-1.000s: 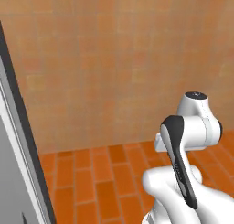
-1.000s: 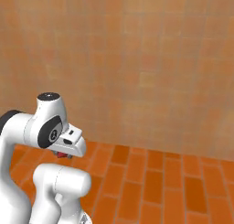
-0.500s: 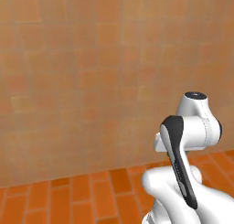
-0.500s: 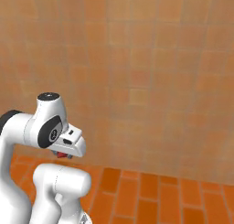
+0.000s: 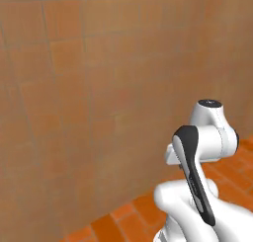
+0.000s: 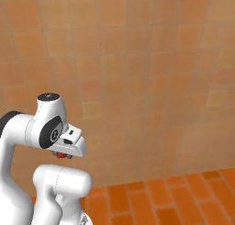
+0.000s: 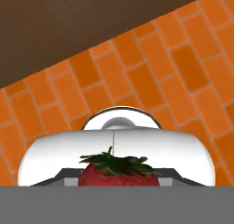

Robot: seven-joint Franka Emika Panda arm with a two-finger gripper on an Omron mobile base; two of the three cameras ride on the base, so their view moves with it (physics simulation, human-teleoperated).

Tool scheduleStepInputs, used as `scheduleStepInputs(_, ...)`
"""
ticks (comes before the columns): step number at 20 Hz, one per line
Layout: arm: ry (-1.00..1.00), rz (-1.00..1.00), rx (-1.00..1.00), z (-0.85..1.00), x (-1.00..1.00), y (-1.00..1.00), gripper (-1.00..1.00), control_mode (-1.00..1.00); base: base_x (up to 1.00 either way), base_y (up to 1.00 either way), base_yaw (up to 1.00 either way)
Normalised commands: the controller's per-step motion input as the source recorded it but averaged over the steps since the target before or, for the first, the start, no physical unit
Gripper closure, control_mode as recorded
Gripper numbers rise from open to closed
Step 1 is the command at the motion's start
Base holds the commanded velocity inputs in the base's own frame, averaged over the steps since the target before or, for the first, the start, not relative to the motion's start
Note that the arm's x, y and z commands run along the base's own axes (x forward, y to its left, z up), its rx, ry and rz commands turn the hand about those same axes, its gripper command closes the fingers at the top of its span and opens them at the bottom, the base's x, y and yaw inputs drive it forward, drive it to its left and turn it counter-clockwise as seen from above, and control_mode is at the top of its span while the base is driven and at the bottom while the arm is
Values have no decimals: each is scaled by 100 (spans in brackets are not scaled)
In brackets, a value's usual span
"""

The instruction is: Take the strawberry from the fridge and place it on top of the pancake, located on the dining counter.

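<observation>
The strawberry, dark red with a green leafy cap, sits at the bottom middle of the hand view between the jaws of my gripper, which is shut on it. In the right base view it is a small red spot under the white hand, where my gripper hangs close to the folded arm and points down at the floor. The arm's elbow and wrist stand at the lower right of the left base view. The fridge, the pancake and the dining counter are out of view.
A tan tiled wall stands close ahead of the base. An orange brick floor runs along its foot. In the hand view a dark brown surface borders the brick floor.
The whole picture has slid sideways, so the base has moved: the grey edge at the left is gone and the wall is nearer. The arm keeps its folded pose with the strawberry.
</observation>
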Motion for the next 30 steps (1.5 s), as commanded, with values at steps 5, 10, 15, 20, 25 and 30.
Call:
scheduleStepInputs(5, 0, 0, 0, 0, 0, 0, 100, 100, 26, 0, -84)
scheduleStepInputs(10, 0, 0, 0, 0, 0, 0, 100, 100, 37, 0, -83)
scheduleStepInputs(15, 0, 0, 0, 0, 0, 0, 100, 100, 59, 0, -78)
scheduleStepInputs(20, 0, 0, 0, 0, 0, 0, 100, 100, 79, 14, -71)
scheduleStepInputs(25, 0, 0, 0, 0, 0, 0, 100, 100, 76, 13, -68)
scheduleStepInputs(30, 0, 0, 0, 0, 0, 0, 100, 100, 100, 11, -49)
